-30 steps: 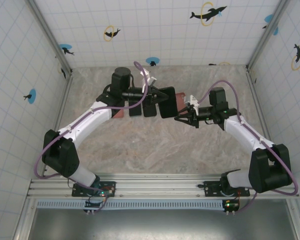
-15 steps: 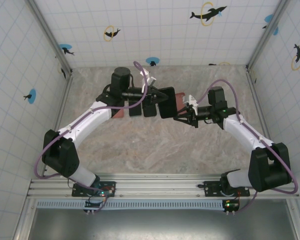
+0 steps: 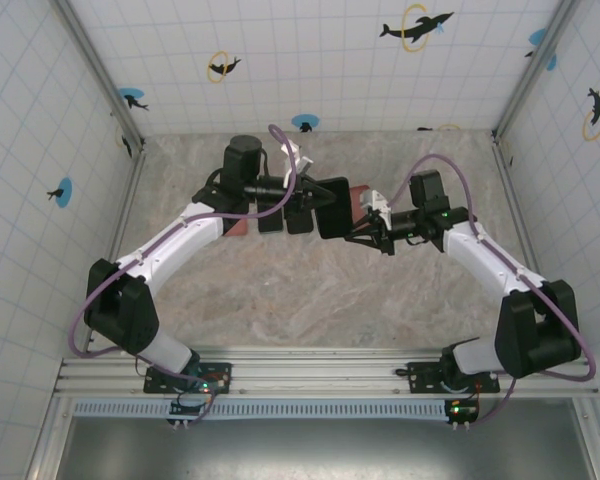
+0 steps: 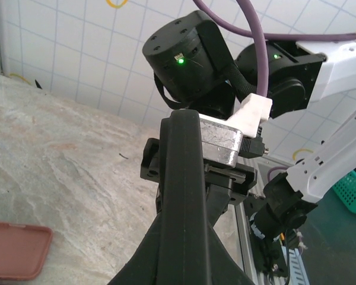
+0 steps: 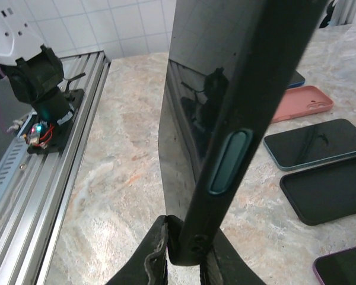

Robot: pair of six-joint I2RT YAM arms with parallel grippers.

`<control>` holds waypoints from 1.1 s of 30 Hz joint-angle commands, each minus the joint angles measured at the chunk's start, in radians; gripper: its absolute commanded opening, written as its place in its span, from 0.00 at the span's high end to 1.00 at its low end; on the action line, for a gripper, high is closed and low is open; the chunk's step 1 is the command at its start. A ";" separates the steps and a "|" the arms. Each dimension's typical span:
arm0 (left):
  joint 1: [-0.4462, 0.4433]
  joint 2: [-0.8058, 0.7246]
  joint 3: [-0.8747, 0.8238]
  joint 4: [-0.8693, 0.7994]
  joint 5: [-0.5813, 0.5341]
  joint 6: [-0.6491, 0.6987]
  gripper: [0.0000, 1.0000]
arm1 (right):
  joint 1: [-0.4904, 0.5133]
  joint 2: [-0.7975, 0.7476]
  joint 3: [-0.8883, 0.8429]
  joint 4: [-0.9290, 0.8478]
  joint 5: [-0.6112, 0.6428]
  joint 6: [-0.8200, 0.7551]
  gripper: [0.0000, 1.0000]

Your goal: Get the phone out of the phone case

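Phone (image 3: 332, 207), not yet out of its dark case (image 5: 231, 160), stands on edge in the air above the counter (image 3: 280, 290). Left gripper (image 4: 181, 237) is clamped on one end and right gripper (image 5: 184, 255) pinches the opposite end, probably so one arm braces while the other peels the case away.

Phone's (image 5: 202, 59) upper end out of view

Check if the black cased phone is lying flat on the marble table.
No, the left gripper and right gripper hold the phone up above the table.
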 commanded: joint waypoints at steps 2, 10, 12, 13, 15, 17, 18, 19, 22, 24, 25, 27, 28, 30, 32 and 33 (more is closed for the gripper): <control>0.003 -0.009 0.024 -0.011 0.054 0.025 1.00 | 0.004 0.020 0.054 -0.073 0.045 -0.075 0.84; 0.003 -0.012 0.025 -0.019 0.075 0.024 1.00 | 0.016 0.034 0.083 -0.128 0.048 -0.130 0.85; 0.004 -0.010 0.026 -0.022 0.084 0.022 1.00 | 0.019 0.033 0.089 -0.145 0.048 -0.148 0.85; 0.004 -0.008 0.029 -0.024 0.089 0.022 1.00 | 0.020 0.032 0.090 -0.153 0.049 -0.155 0.85; 0.004 -0.004 0.035 -0.033 0.099 0.024 1.00 | 0.023 0.030 0.092 -0.172 0.061 -0.180 0.86; 0.004 0.000 0.041 -0.040 0.112 0.024 1.00 | 0.027 0.026 0.092 -0.179 0.082 -0.198 0.86; 0.004 0.002 0.043 -0.038 0.115 0.020 1.00 | 0.031 0.024 0.092 -0.182 0.093 -0.209 0.86; 0.004 0.003 0.046 -0.037 0.122 0.017 1.00 | 0.034 0.021 0.093 -0.181 0.102 -0.215 0.86; 0.004 0.013 0.053 -0.037 0.136 0.005 1.00 | 0.052 0.013 0.098 -0.173 0.154 -0.235 0.87; 0.005 0.018 0.056 -0.030 0.146 -0.010 1.00 | 0.058 0.005 0.096 -0.150 0.187 -0.245 0.88; 0.004 0.020 0.055 -0.018 0.153 -0.023 1.00 | 0.062 -0.002 0.091 -0.124 0.197 -0.244 0.88; 0.004 0.023 0.052 -0.009 0.159 -0.038 1.00 | 0.068 -0.025 0.066 -0.049 0.207 -0.218 0.89; 0.004 0.023 0.050 -0.001 0.164 -0.048 1.00 | 0.072 -0.038 0.051 -0.006 0.221 -0.204 0.90; 0.003 0.027 0.042 0.027 0.174 -0.081 1.00 | 0.072 -0.058 0.032 0.063 0.241 -0.176 0.92; 0.005 0.026 0.028 0.063 0.185 -0.116 1.00 | 0.074 -0.079 0.011 0.134 0.265 -0.161 0.93; 0.002 0.025 0.022 0.077 0.191 -0.128 1.00 | 0.073 -0.088 0.000 0.165 0.280 -0.156 0.94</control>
